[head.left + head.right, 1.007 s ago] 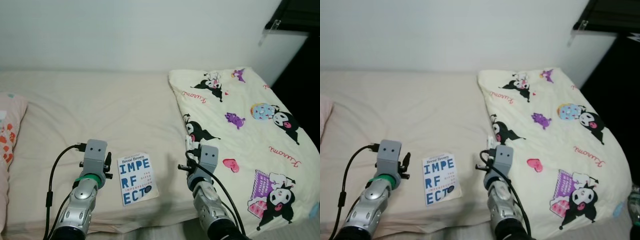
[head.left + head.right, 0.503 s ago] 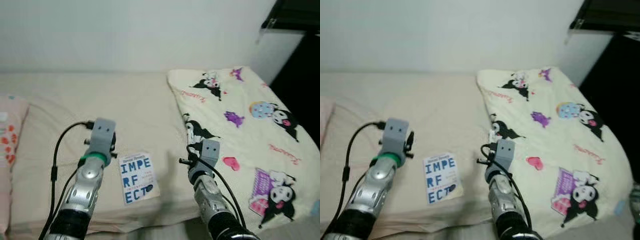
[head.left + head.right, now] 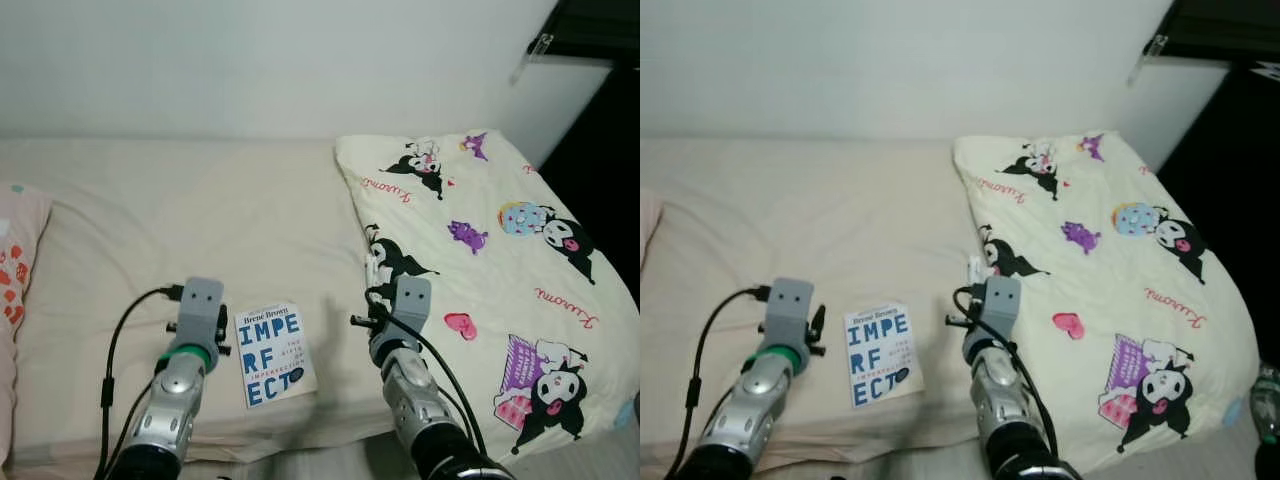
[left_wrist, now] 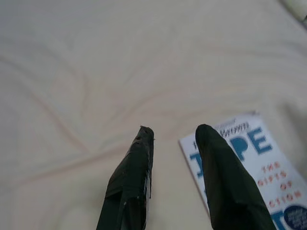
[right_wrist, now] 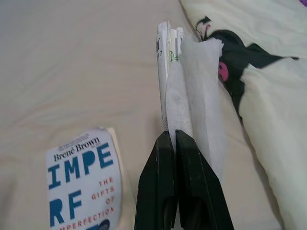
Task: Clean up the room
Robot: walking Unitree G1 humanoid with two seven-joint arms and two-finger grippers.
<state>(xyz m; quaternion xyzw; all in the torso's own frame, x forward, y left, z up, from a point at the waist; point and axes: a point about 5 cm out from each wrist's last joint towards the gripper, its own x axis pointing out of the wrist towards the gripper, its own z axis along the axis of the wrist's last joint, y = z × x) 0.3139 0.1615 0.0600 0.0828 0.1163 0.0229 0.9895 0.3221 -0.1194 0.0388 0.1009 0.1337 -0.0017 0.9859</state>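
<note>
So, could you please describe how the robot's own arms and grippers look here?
Both arms are jointed silver metal, each ending in a grey boxy wrist block. The left arm wears a green ring and trails a looping black cable; the right arm has thinner black wiring. The left gripper and right gripper each have two long tapering black fingers.

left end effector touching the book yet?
Apart. In the left wrist view, the left end effector hovers open above the sheet, and the book lies beside one fingertip with bare bed under the tips.
</note>
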